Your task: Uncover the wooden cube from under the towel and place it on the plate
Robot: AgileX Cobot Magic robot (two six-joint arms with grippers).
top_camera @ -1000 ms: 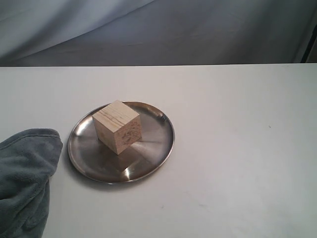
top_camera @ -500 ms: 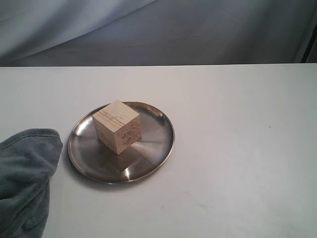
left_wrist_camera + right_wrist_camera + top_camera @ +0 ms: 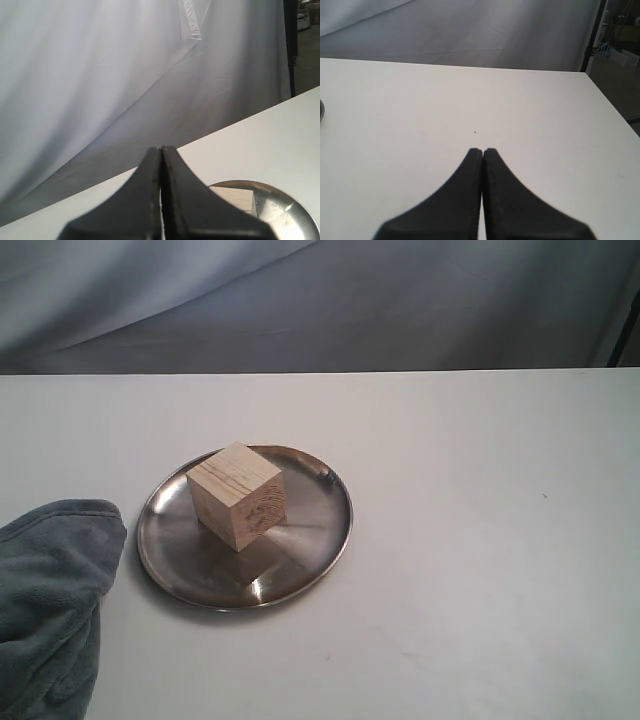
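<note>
Plainly, the wooden cube (image 3: 237, 496) sat uncovered on the plate (image 3: 312, 532), turned so one upright edge faced the exterior camera. The towel (image 3: 50, 600) lay bunched on the tabletop (image 3: 480, 540) just beside the plate's left rim, not touching the cube. The left pincer (image 3: 161, 152) and right pincer (image 3: 483, 152) each had their jaws pressed together, gripping nothing.

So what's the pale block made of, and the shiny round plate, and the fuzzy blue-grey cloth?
The pale tan cube looks like bare wood: dark grain lines cross its faces. The round silvery plate seems polished metal, probably steel: it mirrors the cube and gleams in streaks. The blue-grey towel looks like plush fabric, maybe fleece or microfibre: fuzzy, matte, softly folded.
</note>
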